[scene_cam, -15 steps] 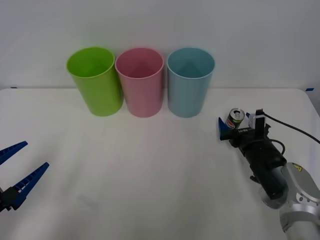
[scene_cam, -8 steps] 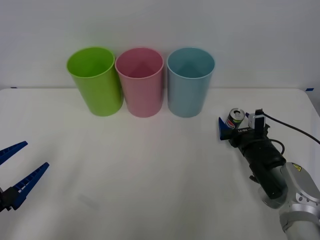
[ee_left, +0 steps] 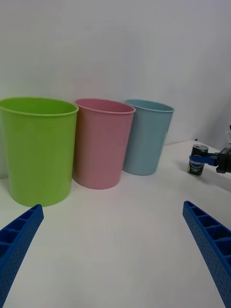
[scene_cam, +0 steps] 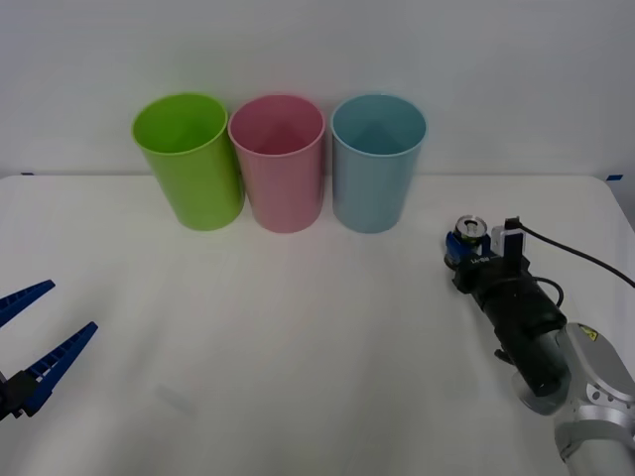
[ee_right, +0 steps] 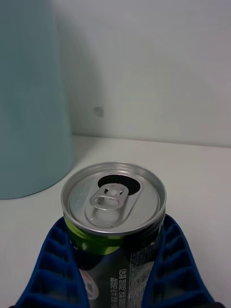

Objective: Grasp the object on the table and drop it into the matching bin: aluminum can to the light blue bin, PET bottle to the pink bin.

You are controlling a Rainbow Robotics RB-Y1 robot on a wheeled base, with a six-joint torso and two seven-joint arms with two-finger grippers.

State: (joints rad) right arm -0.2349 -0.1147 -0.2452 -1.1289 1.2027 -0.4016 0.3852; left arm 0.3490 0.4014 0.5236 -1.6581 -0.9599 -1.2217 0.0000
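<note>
The aluminum can (scene_cam: pixel 468 231) stands upright on the white table (scene_cam: pixel 298 337) at the right, in front of and to the right of the light blue bin (scene_cam: pixel 377 164). My right gripper (scene_cam: pixel 464 244) is shut on the can. In the right wrist view its blue fingers (ee_right: pixel 53 260) press both sides of the can (ee_right: pixel 114 211), whose silver top is opened. The pink bin (scene_cam: pixel 278 164) stands left of the light blue one. My left gripper (scene_cam: pixel 45 327) hangs open at the table's left edge, holding nothing. The left wrist view shows the can (ee_left: pixel 197 166) held far off.
A lime green bin (scene_cam: pixel 190 159) stands left of the pink bin; all three bins line up at the back against a white wall. The light blue bin (ee_right: pixel 29 96) rises close beside the can. A black cable (scene_cam: pixel 575 256) trails from the right wrist.
The right gripper's fingers have closed in on the can; the finger that stood wide to its left now sits against it. The left arm has not moved.
</note>
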